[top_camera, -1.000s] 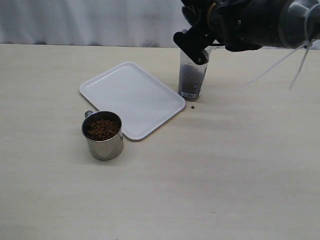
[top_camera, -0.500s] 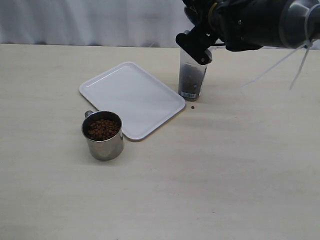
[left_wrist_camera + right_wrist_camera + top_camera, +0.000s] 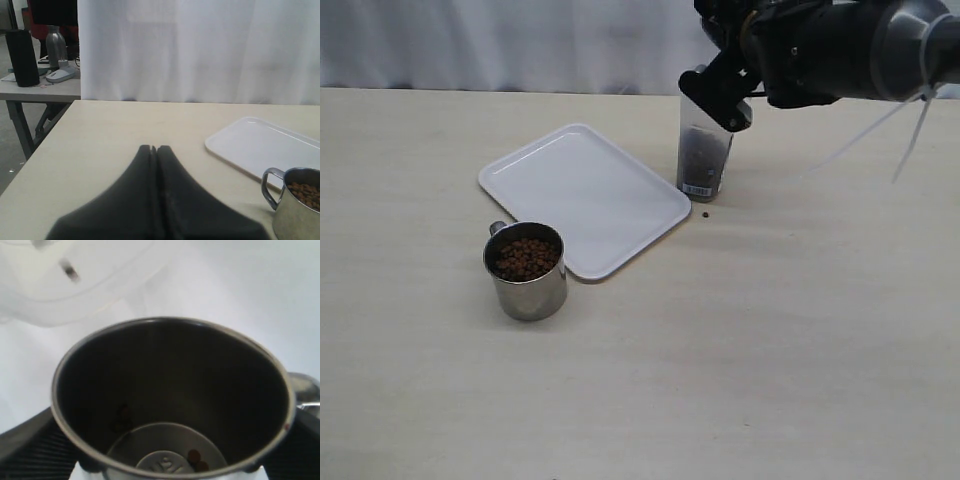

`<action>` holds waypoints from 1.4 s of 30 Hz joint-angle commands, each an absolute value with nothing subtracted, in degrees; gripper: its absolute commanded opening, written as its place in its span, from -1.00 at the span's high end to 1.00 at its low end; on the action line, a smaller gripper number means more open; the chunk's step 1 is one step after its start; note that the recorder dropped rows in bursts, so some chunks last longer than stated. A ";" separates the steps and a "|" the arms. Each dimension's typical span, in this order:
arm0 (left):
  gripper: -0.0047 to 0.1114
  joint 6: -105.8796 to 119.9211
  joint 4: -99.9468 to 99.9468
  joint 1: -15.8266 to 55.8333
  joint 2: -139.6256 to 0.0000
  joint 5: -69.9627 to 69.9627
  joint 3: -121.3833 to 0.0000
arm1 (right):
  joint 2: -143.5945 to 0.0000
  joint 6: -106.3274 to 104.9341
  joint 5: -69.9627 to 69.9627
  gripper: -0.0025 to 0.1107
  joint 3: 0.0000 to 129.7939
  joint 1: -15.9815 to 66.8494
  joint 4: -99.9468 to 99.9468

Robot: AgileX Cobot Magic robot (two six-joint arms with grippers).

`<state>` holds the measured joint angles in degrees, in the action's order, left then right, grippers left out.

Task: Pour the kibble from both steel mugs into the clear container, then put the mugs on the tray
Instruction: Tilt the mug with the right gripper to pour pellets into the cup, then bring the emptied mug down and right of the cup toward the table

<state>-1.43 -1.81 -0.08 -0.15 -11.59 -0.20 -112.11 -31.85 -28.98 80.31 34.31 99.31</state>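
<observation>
- Pointing across the table (image 3: 100, 130) to the left of the tray, the left gripper (image 3: 154, 149) has its two jaws pressed together, with nothing between them.
- Just beyond it and to one side stands a steel mug (image 3: 526, 272), upright on the table, filled almost to the rim with kibble (image 3: 527, 258).
- This mug is just beside the near corner of the tray (image 3: 585, 195). I cannot tell if they touch.
- The tray lies flat and bare.
- One single pellet (image 3: 706, 213) lies on the table by the tray's right corner, just in front of the clear container.
- The clear container (image 3: 703, 160) stands upright just past that corner, apart from the tray, and its lower part is dark with kibble.
- Above its rim is the right gripper (image 3: 717, 95), clamped on the second steel mug (image 3: 170, 400), with fingers (image 3: 30, 442) on both sides of it.
- This second mug is nearly empty, with only a few pellets (image 3: 195, 457) at the bottom.
</observation>
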 commanded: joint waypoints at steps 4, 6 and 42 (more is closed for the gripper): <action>0.92 -1.63 -2.15 -0.25 0.00 -11.25 0.00 | -112.13 -32.08 -28.48 0.87 80.68 35.97 99.95; 0.92 -1.63 -2.15 -0.25 0.00 -11.25 0.00 | -112.13 -32.07 -29.86 0.87 80.68 35.97 99.95; 0.92 -1.63 -2.15 -0.25 0.00 -11.25 0.00 | -79.23 28.34 22.82 0.87 46.80 21.70 58.60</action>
